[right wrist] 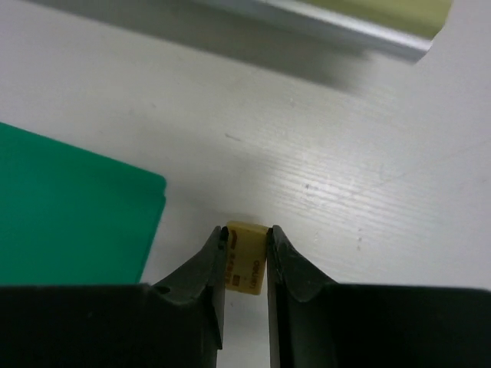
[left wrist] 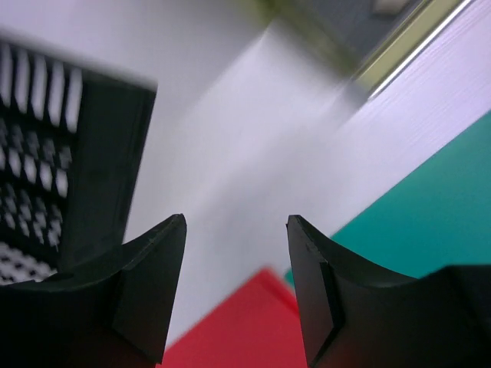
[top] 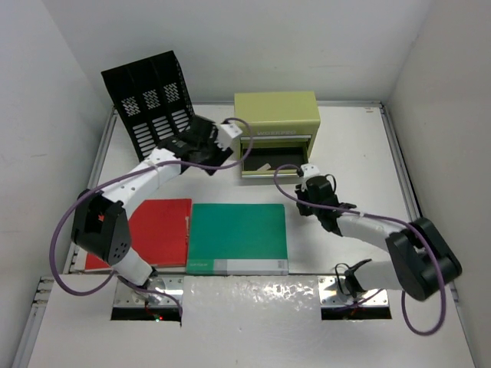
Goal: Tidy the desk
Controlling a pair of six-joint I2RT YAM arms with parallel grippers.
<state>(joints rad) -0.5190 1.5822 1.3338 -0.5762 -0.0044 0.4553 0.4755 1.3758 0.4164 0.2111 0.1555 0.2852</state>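
Now the right claw [right wrist: 246,236] has its two fingers pressed against opposite sides of a small yellow block [right wrist: 246,268] — an eraser by the look of it, though its print is too small to read. The block appears to be just off the desk [right wrist: 368,176], whose bare white top spreads ahead of the claw and to either side of it. Off the claw's left lies the corner of a green folder [right wrist: 69,207], near the block but not touching it. Well ahead of the claw runs a pale metal edge [right wrist: 307,27], which I take for the front of the open drawer [top: 270,159] in the olive drawer box [top: 276,113].

The left claw [left wrist: 236,226] hangs open with nothing between its fingers. A black file rack [left wrist: 46,153] stands to its left, a red folder [left wrist: 245,330] lies below it, and the green folder is to its right.

The hold on the block is the weak spot. Only the fingertips pinch it, so on the way it could pivot or squirt out, the more so if it is soft rubber. Carried low toward the drawer, block or fingers might catch that front edge. From above, the left claw sits just beside the drawer box — the two arms could crowd each other there.
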